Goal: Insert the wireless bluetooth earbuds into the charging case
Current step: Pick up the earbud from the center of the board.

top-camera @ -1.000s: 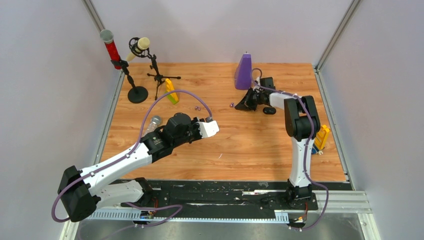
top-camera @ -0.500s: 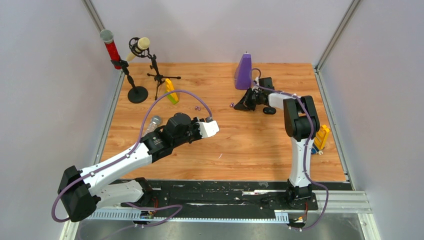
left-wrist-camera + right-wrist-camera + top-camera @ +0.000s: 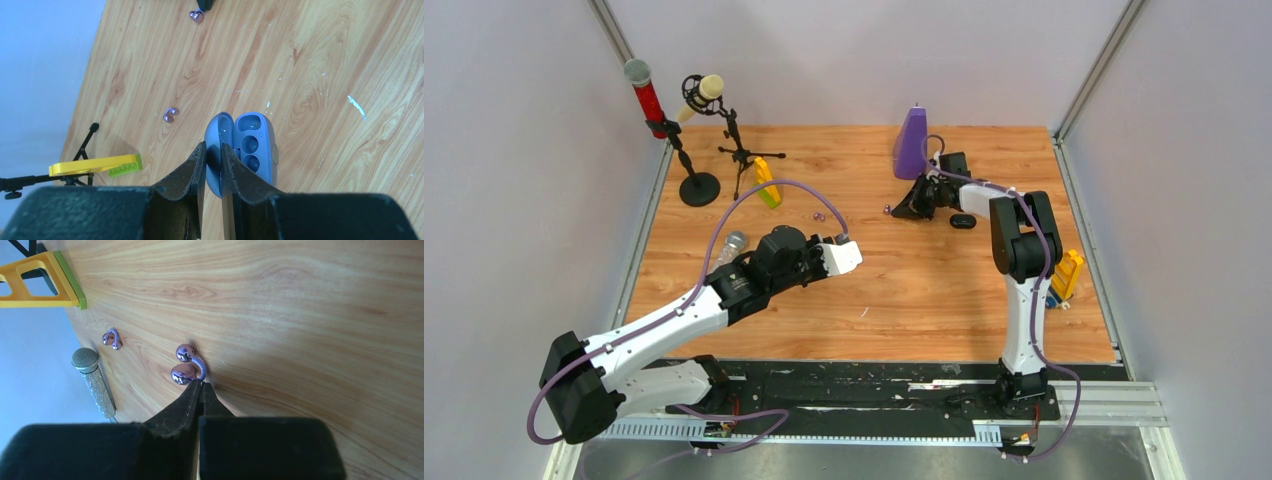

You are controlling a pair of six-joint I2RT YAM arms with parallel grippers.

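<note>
The left end effector (image 3: pixel 212 146) pinches the lid of 1 open blue charging case (image 3: pixel 252 150), its 3 hollows showing. 2 pale purple earbuds lie on the table (image 3: pixel 325 315). The first earbud (image 3: pixel 185 365) touches the tips of the right end effector (image 3: pixel 201 384), whose fingers are pressed together. The second earbud (image 3: pixel 112 338) lies near 1 silver microphone (image 3: pixel 92 380).

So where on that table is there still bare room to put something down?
Widest bare tabletop: the front middle, between the left gripper, holding the charging case, and the right arm. Also a back strip between the yellow block and purple cone. Crowded: the microphone stands back left, and around the right gripper.
</note>
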